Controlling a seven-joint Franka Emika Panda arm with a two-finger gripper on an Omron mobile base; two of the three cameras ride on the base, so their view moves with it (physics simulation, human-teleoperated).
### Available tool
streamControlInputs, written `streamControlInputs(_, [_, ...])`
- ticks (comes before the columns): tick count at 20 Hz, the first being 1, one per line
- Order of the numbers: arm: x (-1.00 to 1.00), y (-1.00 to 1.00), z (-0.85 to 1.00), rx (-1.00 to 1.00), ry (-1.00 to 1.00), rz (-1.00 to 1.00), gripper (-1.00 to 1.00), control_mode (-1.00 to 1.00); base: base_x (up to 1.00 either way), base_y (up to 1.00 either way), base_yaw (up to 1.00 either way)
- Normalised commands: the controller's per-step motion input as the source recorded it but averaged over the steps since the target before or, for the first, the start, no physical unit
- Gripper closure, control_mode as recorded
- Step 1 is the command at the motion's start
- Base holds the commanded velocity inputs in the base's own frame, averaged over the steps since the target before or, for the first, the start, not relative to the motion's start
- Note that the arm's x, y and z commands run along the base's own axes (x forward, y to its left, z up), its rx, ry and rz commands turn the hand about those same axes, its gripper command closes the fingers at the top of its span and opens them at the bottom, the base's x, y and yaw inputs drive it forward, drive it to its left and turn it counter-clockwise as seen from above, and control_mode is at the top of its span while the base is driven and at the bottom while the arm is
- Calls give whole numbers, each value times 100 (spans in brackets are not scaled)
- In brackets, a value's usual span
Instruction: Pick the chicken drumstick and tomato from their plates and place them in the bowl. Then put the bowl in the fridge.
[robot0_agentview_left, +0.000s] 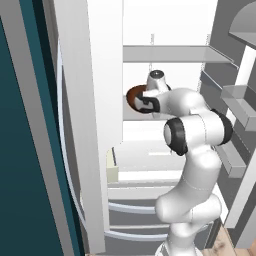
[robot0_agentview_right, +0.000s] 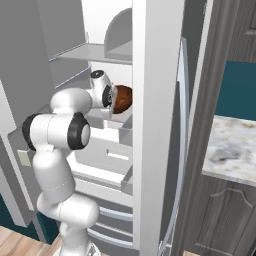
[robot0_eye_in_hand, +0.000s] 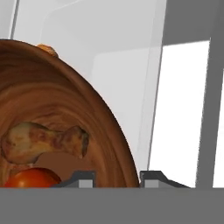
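Observation:
The brown wooden bowl (robot0_eye_in_hand: 87, 109) is inside the open fridge (robot0_agentview_left: 170, 54), at its middle shelf level, and looks tilted toward the hand camera. In it lie the chicken drumstick (robot0_eye_in_hand: 43, 142) and, just below it, the red tomato (robot0_eye_in_hand: 30, 178). My gripper (robot0_eye_in_hand: 117, 179) straddles the bowl's rim with one finger inside and one outside, shut on the wall. From the base views, the bowl (robot0_agentview_left: 134, 97) (robot0_agentview_right: 122, 98) peeks out past my wrist, deep between the fridge walls. The plates are out of view.
An upper white shelf (robot0_agentview_right: 95, 52) runs above the bowl and drawers (robot0_agentview_left: 150, 160) sit below it. Door racks (robot0_agentview_left: 240, 100) stand close on the right. A small orange item (robot0_eye_in_hand: 47, 49) shows behind the bowl's rim. A marbled counter (robot0_agentview_right: 232, 145) lies to the right.

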Motion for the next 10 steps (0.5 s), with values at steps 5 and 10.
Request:
streamControlInputs(5, [32,0,-28,4,0,8,100,-100,0,0,0])
streamControlInputs(10, [36,0,-18,7,0,7,100,-100,0,0,0])
